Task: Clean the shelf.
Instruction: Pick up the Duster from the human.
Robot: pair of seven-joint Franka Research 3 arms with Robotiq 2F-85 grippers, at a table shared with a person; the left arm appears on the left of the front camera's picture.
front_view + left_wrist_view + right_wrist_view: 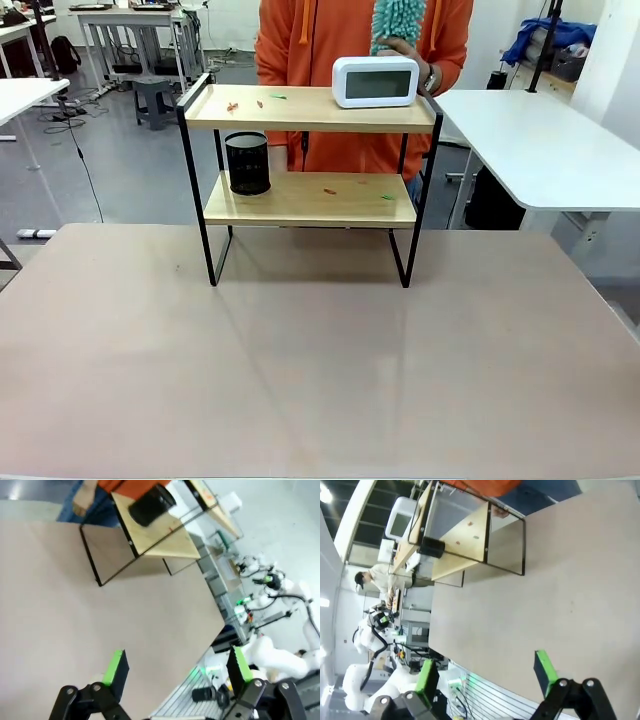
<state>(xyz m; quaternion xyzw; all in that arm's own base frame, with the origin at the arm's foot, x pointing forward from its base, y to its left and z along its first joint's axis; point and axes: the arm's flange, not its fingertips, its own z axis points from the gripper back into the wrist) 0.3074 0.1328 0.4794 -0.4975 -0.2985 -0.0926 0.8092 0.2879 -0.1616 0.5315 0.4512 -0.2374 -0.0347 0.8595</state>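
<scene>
Table (320, 380): shelf (300, 108) far side, well apart from L gripper (177, 662), R gripper (486, 670); both w/ fingers spread.

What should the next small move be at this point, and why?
Probably the right pincer, open and well short of the shelf, should start toward the white clock on the top board: scraps litter both boards, and the clock and black mesh cup stand in the way of the person's teal duster.

There are one shelf (300, 208), one clock (375, 82), one black cup (247, 163), one duster (397, 20), five scraps (329, 190).
</scene>
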